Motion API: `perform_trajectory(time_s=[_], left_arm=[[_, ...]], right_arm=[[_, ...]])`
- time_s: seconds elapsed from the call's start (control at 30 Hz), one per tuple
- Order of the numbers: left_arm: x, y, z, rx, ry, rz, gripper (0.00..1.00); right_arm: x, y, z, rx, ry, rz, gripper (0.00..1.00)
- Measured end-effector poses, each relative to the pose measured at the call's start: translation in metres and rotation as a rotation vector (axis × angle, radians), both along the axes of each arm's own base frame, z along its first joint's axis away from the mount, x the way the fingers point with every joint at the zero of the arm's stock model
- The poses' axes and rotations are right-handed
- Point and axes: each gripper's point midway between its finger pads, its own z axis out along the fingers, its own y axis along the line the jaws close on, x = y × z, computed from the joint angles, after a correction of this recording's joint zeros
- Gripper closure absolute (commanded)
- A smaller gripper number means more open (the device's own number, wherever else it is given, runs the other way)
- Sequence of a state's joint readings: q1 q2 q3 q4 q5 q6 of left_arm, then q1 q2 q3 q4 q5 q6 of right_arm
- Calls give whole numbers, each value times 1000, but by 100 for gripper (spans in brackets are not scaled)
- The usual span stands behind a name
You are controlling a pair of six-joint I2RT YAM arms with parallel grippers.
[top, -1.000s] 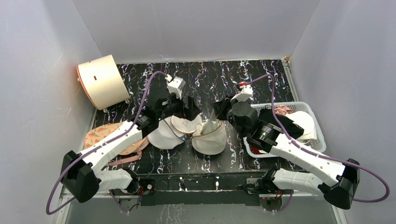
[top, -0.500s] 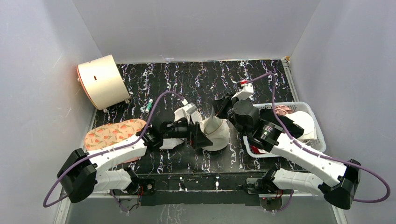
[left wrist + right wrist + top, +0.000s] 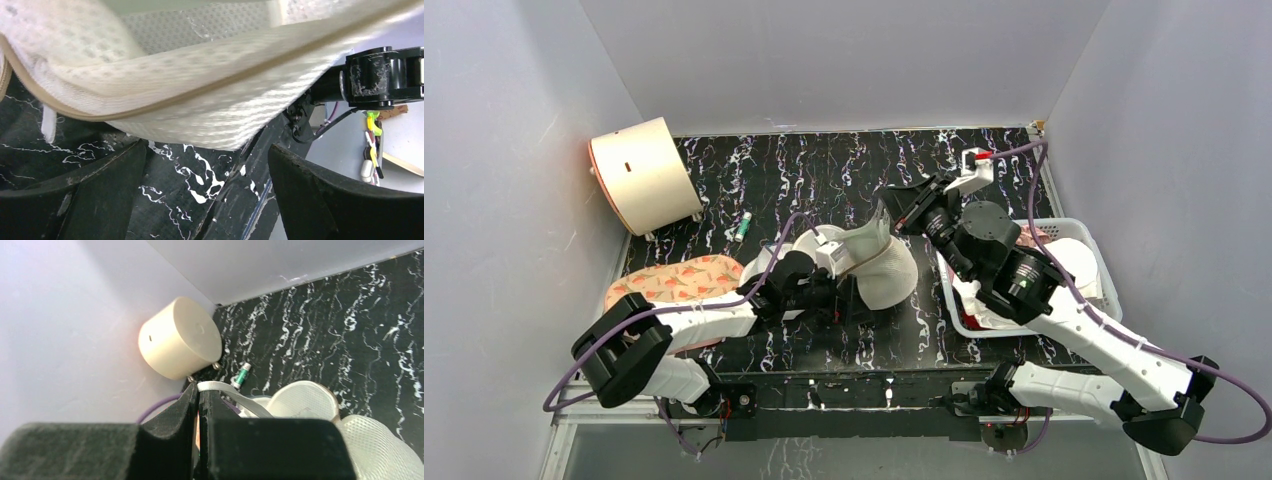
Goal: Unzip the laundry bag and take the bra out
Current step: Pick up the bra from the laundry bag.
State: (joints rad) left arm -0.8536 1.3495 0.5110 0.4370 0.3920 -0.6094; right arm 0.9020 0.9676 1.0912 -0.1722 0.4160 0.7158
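The cream-beige mesh laundry bag [image 3: 886, 272] sits mid-table, pulled up to a peak; its flat round face [image 3: 306, 396] points to the back left. My right gripper [image 3: 892, 206] is shut on a pale grey strap [image 3: 240, 401] that runs down to the bag. I cannot tell whether the strap belongs to the bag or to the bra. My left gripper [image 3: 852, 296] lies low at the bag's near side, open and empty, its jaws wide apart under the bag's tan-trimmed mesh [image 3: 200, 95]. The white bra does not show clearly.
A peach printed bra [image 3: 669, 280] lies at the left. A cream cylinder [image 3: 639, 175] stands at the back left, with a small green tube [image 3: 741, 228] near it. A white basket [image 3: 1107, 292] holding laundry is under my right arm. The table's front edge is close to my left gripper.
My left arm swung down and forward, and its gripper now lies low under the bag. My right gripper rose nearly straight up with the strap, pulling the bag up to a peak.
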Motion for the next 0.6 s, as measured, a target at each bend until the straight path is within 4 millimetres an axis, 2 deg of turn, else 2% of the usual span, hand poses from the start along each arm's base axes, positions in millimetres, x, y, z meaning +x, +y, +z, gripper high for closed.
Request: perform_trajectory(time_s=[0.17,0.27,0.33,0.43,0.47,0.5,0.6], left_arm=[[5,4,-6,33,-16,28,7],[6,6,-8,45,-16,40,3],[7,9,-5,48,-23,50,2],[6,13,11,27,-52,59,2],[5,14,17,16,-65,59,2],[5,14,25,1,-78,58,2],[5,14,45,-34,-107,58,2]], right_arm=[[-5,-4,21,87,-26,5,100],[-5,-3,24,115,-29,5,100],[-4,-4,19,128,-19,-6,100],[0,-2,-8,135,32,-25,100],[2,1,-31,125,76,-28,100],[2,2,-38,117,89,-29,100],[5,13,-78,92,165,-17,100]])
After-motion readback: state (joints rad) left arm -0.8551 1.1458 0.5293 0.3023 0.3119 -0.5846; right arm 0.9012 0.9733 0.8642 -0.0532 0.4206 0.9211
